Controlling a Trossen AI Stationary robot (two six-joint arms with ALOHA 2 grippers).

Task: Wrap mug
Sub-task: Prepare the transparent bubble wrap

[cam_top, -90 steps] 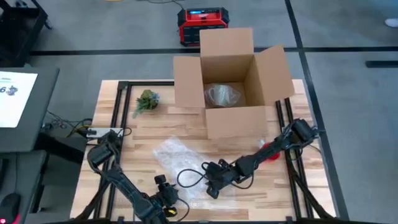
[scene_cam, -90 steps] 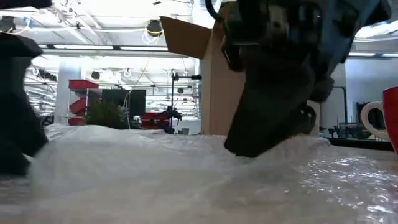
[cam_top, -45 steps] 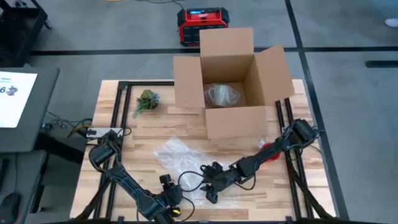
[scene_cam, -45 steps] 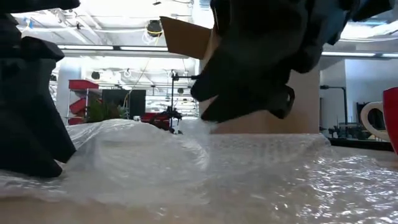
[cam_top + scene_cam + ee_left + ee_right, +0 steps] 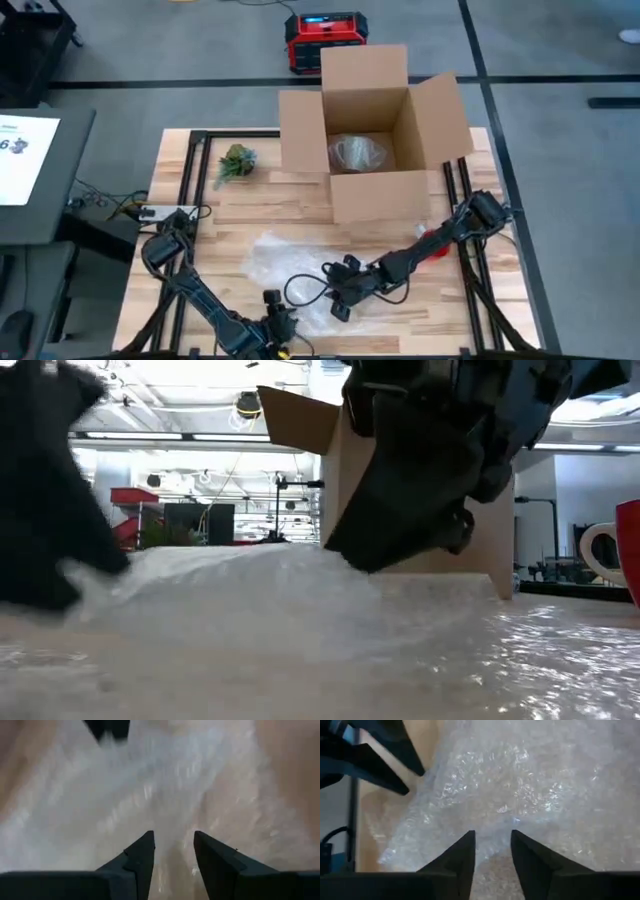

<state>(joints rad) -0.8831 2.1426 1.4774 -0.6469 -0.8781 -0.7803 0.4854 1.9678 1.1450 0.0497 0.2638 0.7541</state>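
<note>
A sheet of bubble wrap [image 5: 292, 262] lies flat on the wooden table [image 5: 200, 230], in front of an open cardboard box [image 5: 372, 130]. Both grippers are low over the near edge of this sheet.

The right gripper [image 5: 338, 305] is at the front right part of the sheet. In the right wrist view its two dark fingers [image 5: 457, 857] stand apart with a narrow gap between them, and the bubble wrap [image 5: 520, 790] fills the space ahead of the tips. The gripper is released and grasps nothing. Farther off in this view, the other arm's dark fingers [image 5: 385, 755] show at the edge of the sheet.

The left gripper [image 5: 277, 318] is at the front edge of the table, just beside the near side of the sheet. In the left wrist view its fingers [image 5: 140, 860] are also apart, with the blurred bubble wrap [image 5: 150, 785] under and ahead of them. It holds nothing.

The red mug [image 5: 437, 243] stands on the table to the right of the sheet, close behind the right arm and in front of the box. In the low view the mug [image 5: 615, 555] is upright at the right edge, with its pale handle toward the sheet. It is apart from both grippers.

Inside the box there is a clear crumpled material [image 5: 356, 153]. A small green plant [image 5: 236, 162] lies on the table to the left of the box.
</note>
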